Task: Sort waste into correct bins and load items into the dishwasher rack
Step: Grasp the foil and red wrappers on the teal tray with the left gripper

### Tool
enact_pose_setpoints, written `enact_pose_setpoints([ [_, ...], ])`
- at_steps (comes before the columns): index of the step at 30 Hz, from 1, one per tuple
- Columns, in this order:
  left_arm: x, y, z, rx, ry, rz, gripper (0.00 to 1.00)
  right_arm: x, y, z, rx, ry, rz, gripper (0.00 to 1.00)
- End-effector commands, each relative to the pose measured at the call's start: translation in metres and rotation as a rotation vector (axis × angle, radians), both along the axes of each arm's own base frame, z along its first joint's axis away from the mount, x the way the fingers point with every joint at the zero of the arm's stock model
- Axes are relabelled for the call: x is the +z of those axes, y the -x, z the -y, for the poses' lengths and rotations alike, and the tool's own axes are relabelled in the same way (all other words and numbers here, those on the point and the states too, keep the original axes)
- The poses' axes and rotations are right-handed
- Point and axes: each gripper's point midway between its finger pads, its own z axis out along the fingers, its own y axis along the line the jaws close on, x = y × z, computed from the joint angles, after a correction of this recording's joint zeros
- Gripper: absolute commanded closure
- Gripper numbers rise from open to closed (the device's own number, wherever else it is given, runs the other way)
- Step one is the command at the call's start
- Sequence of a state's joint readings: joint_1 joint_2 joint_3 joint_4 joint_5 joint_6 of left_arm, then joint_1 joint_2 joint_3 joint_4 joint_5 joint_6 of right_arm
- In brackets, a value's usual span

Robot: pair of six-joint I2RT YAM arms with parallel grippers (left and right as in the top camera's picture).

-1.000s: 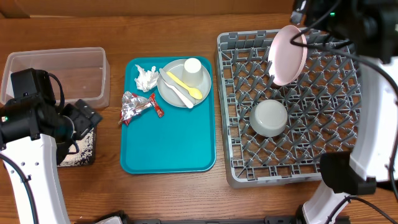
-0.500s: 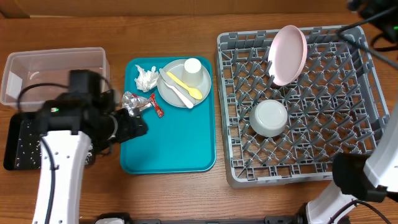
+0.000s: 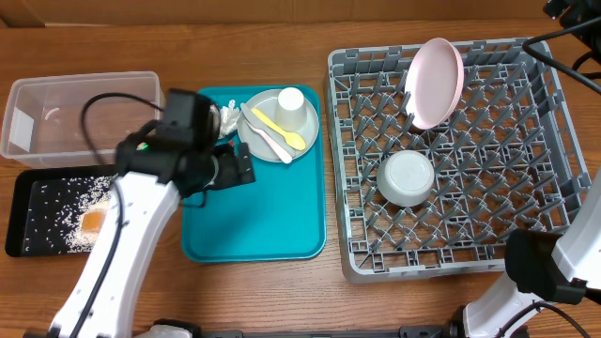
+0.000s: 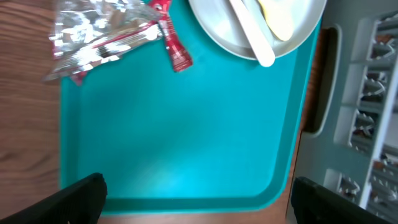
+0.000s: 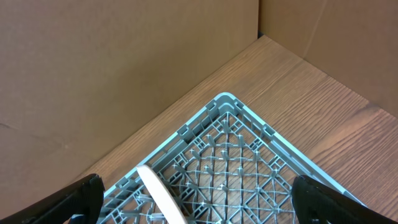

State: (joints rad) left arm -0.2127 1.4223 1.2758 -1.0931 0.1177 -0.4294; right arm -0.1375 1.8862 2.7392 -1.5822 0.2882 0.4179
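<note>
On the teal tray (image 3: 272, 221) sit one grey plate (image 3: 252, 141), one white cup (image 3: 290, 101), one yellow spoon (image 3: 282, 130) and one white utensil (image 3: 272, 143). One pink plate (image 3: 437, 83) and one grey bowl (image 3: 406, 178) are in the dishwasher rack (image 3: 488, 221). The left arm (image 3: 141, 216) hides most of the foil wrappers (image 4: 99, 34) from above. Left fingers (image 4: 74, 199) and right fingers (image 5: 74, 199) are wide, holding nothing.

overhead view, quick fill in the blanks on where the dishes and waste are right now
1. The pink plate stands on edge in the grey ____.
2. The white cup sits on the grey plate next to a ____ spoon.
3. The rice grains and the orange cube lie in the ____ tray.

Missing words: rack; yellow; black.
</note>
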Motion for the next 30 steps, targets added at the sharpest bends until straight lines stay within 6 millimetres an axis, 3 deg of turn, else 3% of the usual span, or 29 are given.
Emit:
enact_pose_setpoints([
  [1, -0.029, -0.01, 0.005, 0.063, -0.039, -0.066, 0.03, 0.0, 0.0, 0.003, -0.013, 0.002, 0.002, 0.0],
  [9, -0.092, -0.026, 0.011, 0.247, -0.066, -0.213, 0.06, 0.0, 0.0, 0.003, -0.014, 0.003, 0.002, 0.0],
  [19, -0.15, -0.041, -0.012, 0.394, -0.09, -0.309, 0.16, 0.0, 0.0, 0.003, -0.014, 0.003, 0.002, 0.0],
  [23, -0.16, -0.053, -0.013, 0.385, -0.09, -0.279, 0.16, 0.0, 0.0, 0.003, -0.013, 0.002, 0.002, 0.0],
  [30, -0.161, -0.077, -0.008, 0.316, -0.069, -0.182, 0.16, 0.0, 0.0, 0.003, -0.014, 0.003, 0.002, 0.0],
])
